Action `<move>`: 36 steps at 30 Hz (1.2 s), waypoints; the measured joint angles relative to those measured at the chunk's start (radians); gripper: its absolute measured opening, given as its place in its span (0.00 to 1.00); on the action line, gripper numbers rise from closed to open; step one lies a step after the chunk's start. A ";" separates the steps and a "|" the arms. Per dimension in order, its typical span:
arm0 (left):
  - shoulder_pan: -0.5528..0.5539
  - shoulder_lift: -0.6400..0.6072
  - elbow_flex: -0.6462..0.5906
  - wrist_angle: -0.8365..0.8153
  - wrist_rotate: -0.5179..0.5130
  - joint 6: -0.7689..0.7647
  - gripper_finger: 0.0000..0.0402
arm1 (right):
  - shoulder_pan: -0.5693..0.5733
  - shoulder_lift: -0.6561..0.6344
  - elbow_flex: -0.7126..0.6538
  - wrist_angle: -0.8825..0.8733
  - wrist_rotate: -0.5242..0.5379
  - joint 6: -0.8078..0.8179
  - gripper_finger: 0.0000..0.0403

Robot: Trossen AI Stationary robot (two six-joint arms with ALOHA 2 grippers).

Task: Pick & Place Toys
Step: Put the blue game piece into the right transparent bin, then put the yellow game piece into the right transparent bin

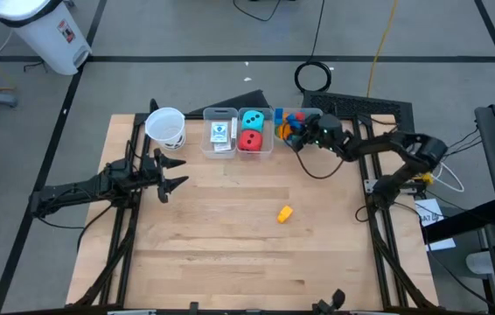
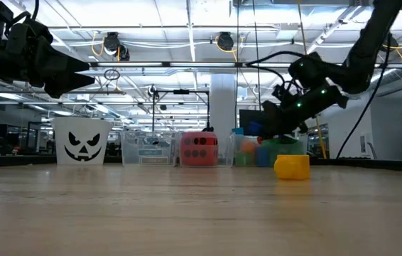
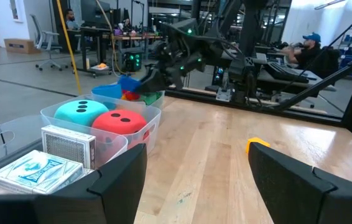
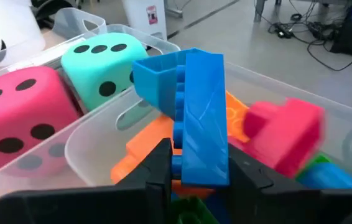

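Blue brick (image 4: 196, 118) stood on edge between the fingers of the right gripper (image 4: 194, 171), clamped from both sides; studs faced the teal die; gripper and brick hung over the clear bin of bricks (image 1: 293, 122) at the far edge of the table (image 1: 230, 236). Directly below and around the held piece lay more bricks: an orange one (image 4: 148, 146) just beside the near finger, a red one (image 4: 285, 134) to the other side, green (image 4: 316, 168) partly hidden beneath it.

Next bin over from the right gripper (image 1: 303, 133), the middle bin (image 1: 254, 131), held the teal die (image 4: 104, 65) and the red die (image 4: 20, 118), the two touching; teal sat farther from the table's middle, red nearer. Beyond that, a third bin (image 1: 219, 133) held two white card packs (image 3: 45, 158), one flat, one standing on its side. White paper cup (image 1: 166, 127) with a jack-o'-lantern face (image 2: 82, 146) stood past the third bin, farthest from the right gripper.

One yellow brick (image 1: 284, 213) lay alone on open wood, well apart from the bins, nearer the table's centre than the right gripper; in the low view (image 2: 291, 166) it sat in front of the brick bin.

Left gripper (image 1: 167, 172) hovered above the table near the cup, jaws spread wide, nothing between them; the card-pack bin lay just ahead of it.
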 joint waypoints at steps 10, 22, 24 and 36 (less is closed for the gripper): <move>0.000 0.000 0.000 0.000 0.000 0.000 0.71 | 0.048 0.022 0.075 -0.068 0.004 -0.020 0.53; 0.000 0.000 0.000 0.000 0.000 0.000 0.72 | 0.329 -0.191 0.075 -0.293 -0.315 -0.026 0.75; 0.000 0.000 0.000 0.000 0.000 0.000 0.71 | 0.412 -0.203 0.075 -0.362 -0.367 -0.061 0.74; 0.000 0.000 0.000 0.000 0.000 0.000 0.71 | 0.765 -0.075 0.075 -0.532 -0.127 -0.304 0.69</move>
